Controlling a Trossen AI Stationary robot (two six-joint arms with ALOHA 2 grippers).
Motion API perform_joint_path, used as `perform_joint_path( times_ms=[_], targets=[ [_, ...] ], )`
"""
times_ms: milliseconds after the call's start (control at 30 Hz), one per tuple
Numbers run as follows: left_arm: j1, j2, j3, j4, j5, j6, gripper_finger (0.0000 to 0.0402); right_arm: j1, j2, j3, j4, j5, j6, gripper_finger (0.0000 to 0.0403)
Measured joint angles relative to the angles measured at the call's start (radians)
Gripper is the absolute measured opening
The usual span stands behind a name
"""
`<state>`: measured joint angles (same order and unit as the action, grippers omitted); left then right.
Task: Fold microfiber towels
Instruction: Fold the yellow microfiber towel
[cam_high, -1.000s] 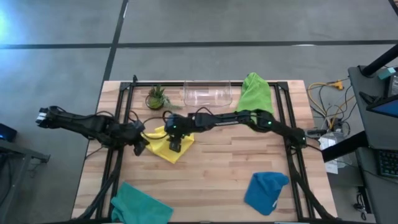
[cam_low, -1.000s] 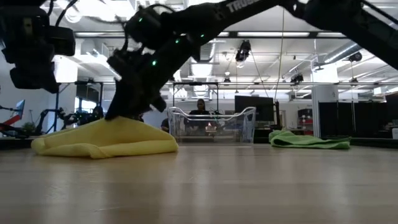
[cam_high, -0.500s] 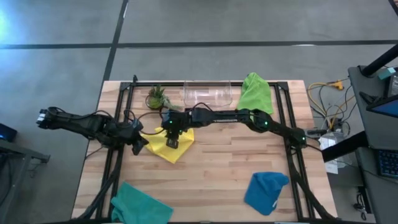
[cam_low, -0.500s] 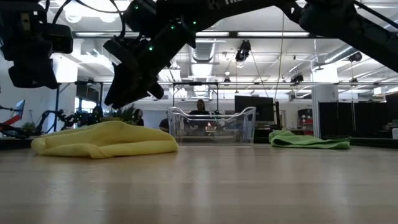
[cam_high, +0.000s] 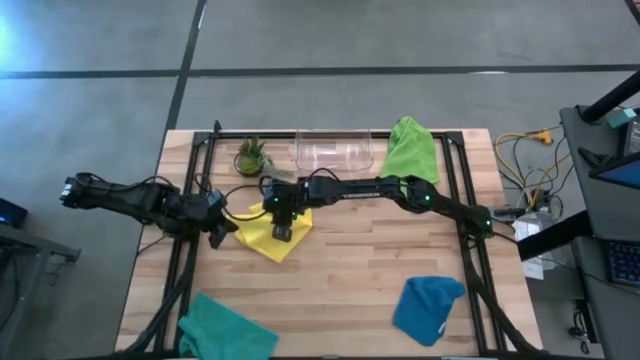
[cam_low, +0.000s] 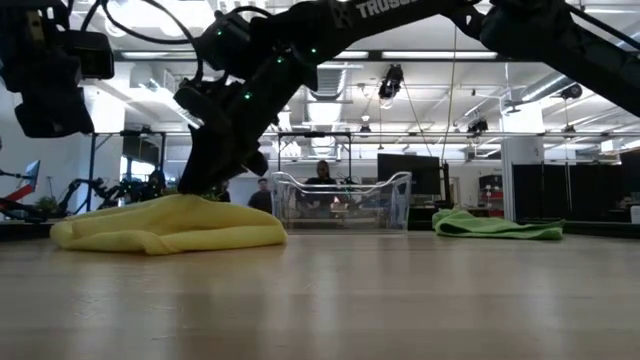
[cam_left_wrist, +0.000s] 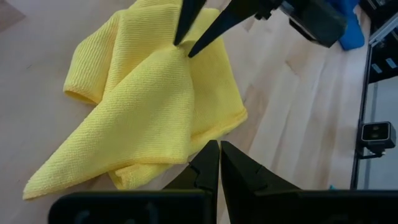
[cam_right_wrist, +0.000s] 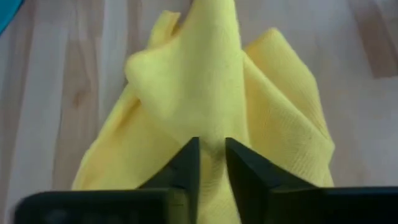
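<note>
Pinching a ridge of the yellow towel (cam_right_wrist: 214, 93), the right gripper (cam_right_wrist: 211, 155) should lift slowly; left gripper (cam_left_wrist: 219, 163) is closed, empty.

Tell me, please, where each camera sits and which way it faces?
High: overhead, looking down; both arms, yellow towel.
Low: table height, level; right gripper on the towel.
Left wrist: past shut left gripper to towel.
Right wrist: right gripper pinching the towel.
All share the towel.
</note>
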<state>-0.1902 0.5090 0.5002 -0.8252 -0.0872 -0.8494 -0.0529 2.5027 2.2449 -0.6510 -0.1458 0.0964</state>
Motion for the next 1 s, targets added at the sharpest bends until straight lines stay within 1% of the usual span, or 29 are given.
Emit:
perform_joint_path(
  times_ms=[67,100,233,333,433,667,733,800,900,1000],
  targets=[
    [0.0,0.001,0.0,0.0,0.0,0.0,0.0,0.0,0.0,0.001,0.002,-0.009,-0.004,0.0023],
    [0.0,0.0,0.0,0.001,0.0,0.001,0.0,0.001,0.0,0.003,0.001,-0.01,-0.002,0.0019],
    [0.0,0.001,0.0,0.001,0.0,0.002,0.0,0.0,0.0,0.004,0.006,-0.01,0.012,0.0022],
    [0.0,0.001,-0.001,0.001,0.0,0.002,0.0,0.0,0.0,-0.002,0.003,-0.01,0.011,0.0038],
    [0.0,0.001,-0.001,0.001,0.0,0.002,0.0,0.0,0.0,-0.002,0.004,-0.01,0.01,0.0072],
    [0.0,0.001,-0.009,0.002,0.0,0.001,0.0,0.001,0.0,-0.009,0.006,-0.01,0.004,0.0191],
    [-0.001,0.001,-0.012,0.001,0.001,-0.001,0.0,0.001,0.0,-0.02,0.006,-0.01,0.016,0.0215],
    [-0.001,0.001,-0.015,0.0,0.001,-0.002,0.0,0.001,0.0,-0.033,0.004,-0.005,0.03,0.0227],
    [-0.001,0.0,-0.015,0.002,0.001,-0.002,0.0,0.001,0.0,-0.046,0.004,-0.003,0.029,0.022],
    [-0.001,0.002,-0.016,0.002,0.001,-0.001,0.0,0.002,0.0,-0.058,0.004,-0.003,0.018,0.018]
  ],
)
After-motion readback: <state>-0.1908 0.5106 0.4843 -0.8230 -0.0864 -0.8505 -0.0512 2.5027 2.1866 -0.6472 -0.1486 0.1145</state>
